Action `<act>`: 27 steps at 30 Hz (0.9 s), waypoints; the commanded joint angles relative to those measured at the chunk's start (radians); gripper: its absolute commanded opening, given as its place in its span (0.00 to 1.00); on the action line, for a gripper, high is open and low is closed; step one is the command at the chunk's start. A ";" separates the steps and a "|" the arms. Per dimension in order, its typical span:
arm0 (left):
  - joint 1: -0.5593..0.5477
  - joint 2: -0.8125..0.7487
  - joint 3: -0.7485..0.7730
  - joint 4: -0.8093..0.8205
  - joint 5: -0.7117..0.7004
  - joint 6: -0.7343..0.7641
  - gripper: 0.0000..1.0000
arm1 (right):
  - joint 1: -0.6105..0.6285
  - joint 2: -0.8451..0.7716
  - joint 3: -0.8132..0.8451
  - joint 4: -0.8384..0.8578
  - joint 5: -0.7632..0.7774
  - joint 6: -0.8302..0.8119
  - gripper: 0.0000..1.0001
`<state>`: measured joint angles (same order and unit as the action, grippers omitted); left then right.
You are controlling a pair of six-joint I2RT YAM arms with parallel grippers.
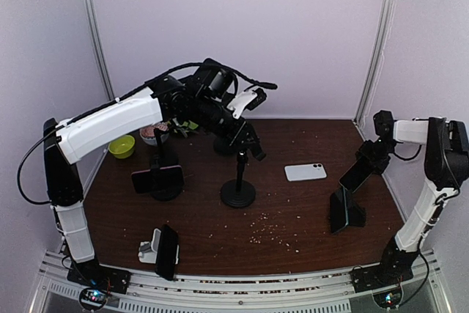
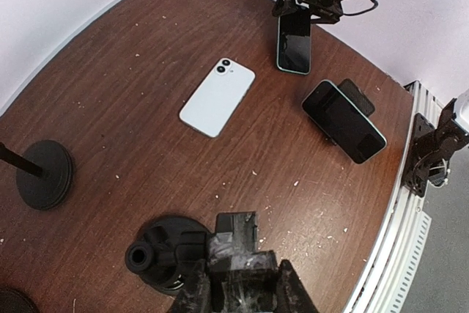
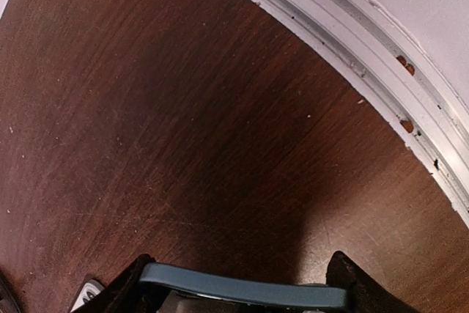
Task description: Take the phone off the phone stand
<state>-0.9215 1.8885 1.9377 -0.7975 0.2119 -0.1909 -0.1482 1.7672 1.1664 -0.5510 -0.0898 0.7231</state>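
- Holding phone (image 2: 294,42) by its edges: right gripper (image 1: 364,165) clamped on it, low over the table, clear of the phone stand (image 1: 355,218).
- Rigid, light, slick glass, so I'd keep the edge hold with a moderate squeeze.
- Left gripper (image 2: 242,291): can't tell.

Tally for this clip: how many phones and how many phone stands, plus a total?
Phones: 5 (white phone lying flat, held phone in the right gripper, three on stands)
Phone stands: 5 (left, centre, rear, white front, right)
Total: 10
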 commanded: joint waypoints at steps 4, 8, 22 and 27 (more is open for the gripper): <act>0.017 -0.032 0.082 0.065 0.003 0.022 0.00 | 0.002 0.071 -0.011 0.086 -0.102 0.008 0.26; 0.029 -0.026 0.103 0.062 0.019 0.014 0.00 | 0.004 0.065 -0.015 0.086 -0.121 0.003 0.32; 0.050 -0.017 0.121 0.076 0.008 0.019 0.00 | 0.006 0.037 -0.047 0.091 -0.158 -0.016 0.89; 0.053 -0.015 0.132 0.078 0.016 0.018 0.00 | 0.007 0.027 -0.052 0.092 -0.159 -0.019 1.00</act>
<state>-0.8783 1.8889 2.0068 -0.8318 0.2230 -0.1913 -0.1448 1.8221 1.1324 -0.4561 -0.2474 0.7116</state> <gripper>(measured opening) 0.214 0.984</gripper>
